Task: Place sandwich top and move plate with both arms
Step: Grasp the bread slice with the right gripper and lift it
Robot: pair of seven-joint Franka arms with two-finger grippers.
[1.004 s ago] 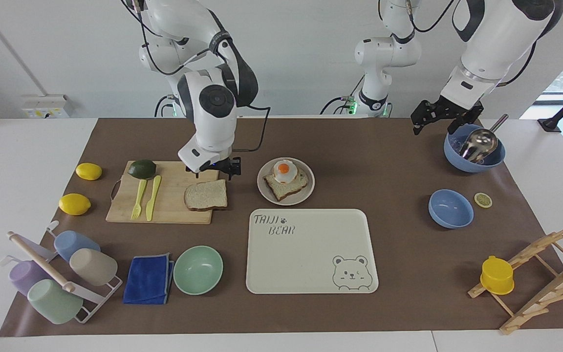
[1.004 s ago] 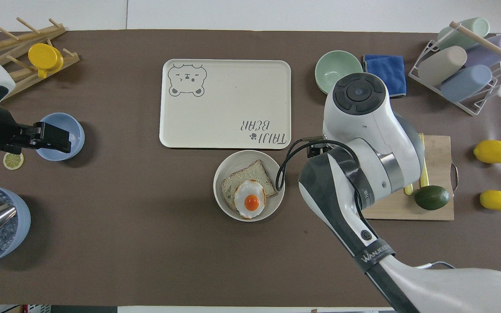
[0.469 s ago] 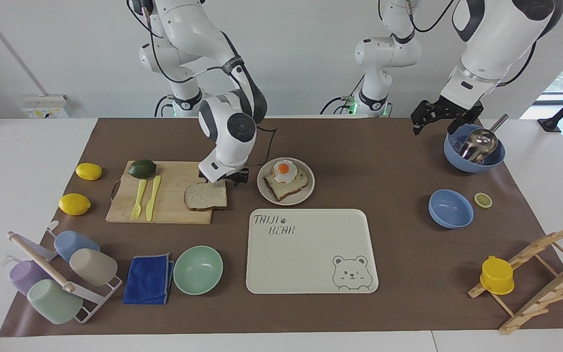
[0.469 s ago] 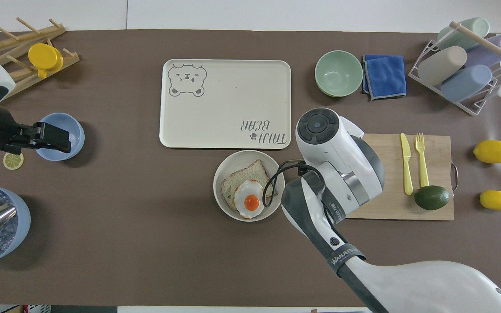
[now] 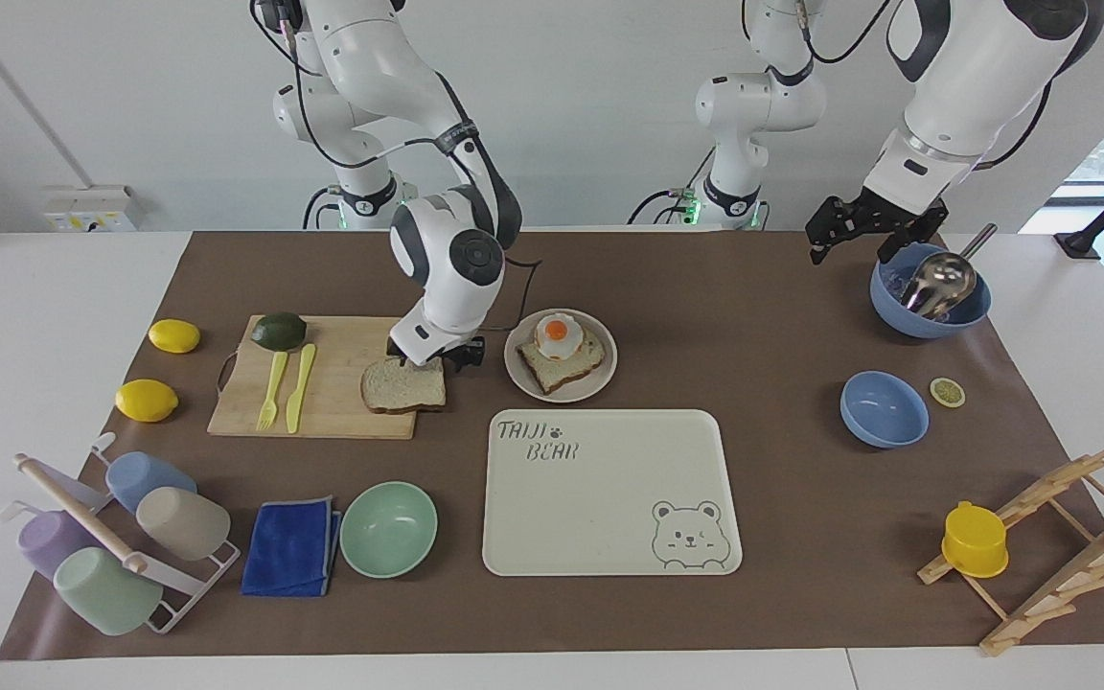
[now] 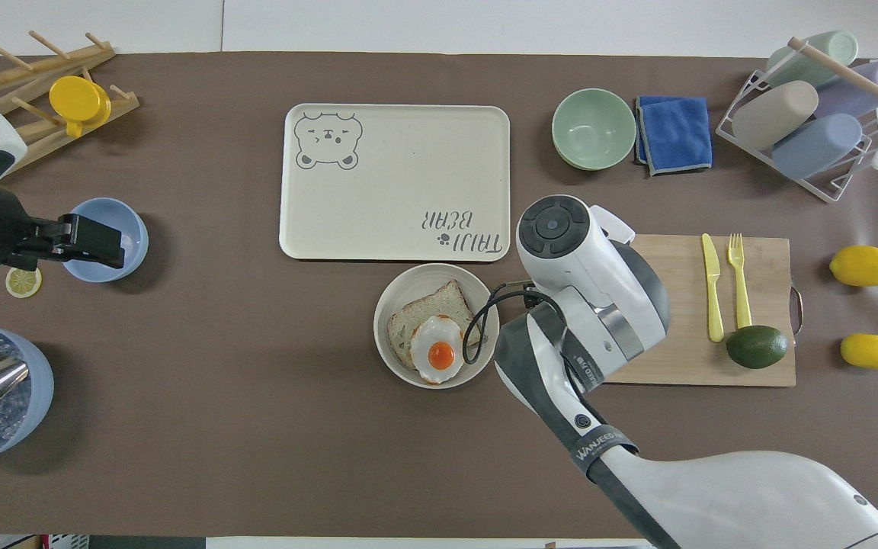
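Sandwich top (image 5: pixel 403 385): lay flat on the wooden cutting board (image 5: pixel 322 407), at the board's corner nearest the plate (image 5: pixel 602 381), overhanging slightly. Plate: beside the board, toward the left arm's end, carrying a bread slice with a fried egg (image 5: pixel 557 335).

Right pincer (image 5: pixel 439 358): down at the sandwich top's edge nearest the robots; spread or pressed together, I could not tell. The right arm's wrist hid the slice from overhead.

Left pincer (image 5: pixel 857 230): hung over the counter beside the small blue bowl, fingers spread, pinching nothing; that arm waited.

Around: a yellow fork and knife (image 5: pixel 286 386) and an avocado (image 5: pixel 279 332) on the board; two lemons (image 5: pixel 160 368) just off it. Bear tray (image 5: pixel 609 494) farther from the robots than the plate, bare. Mint bowl (image 5: pixel 388 529) and blue cloth (image 5: pixel 292 547) near it.

Surface: brown mat (image 5: pixel 705 307) over a white counter (image 5: pixel 54 307). Open mat lay between the plate and the blue bowls.
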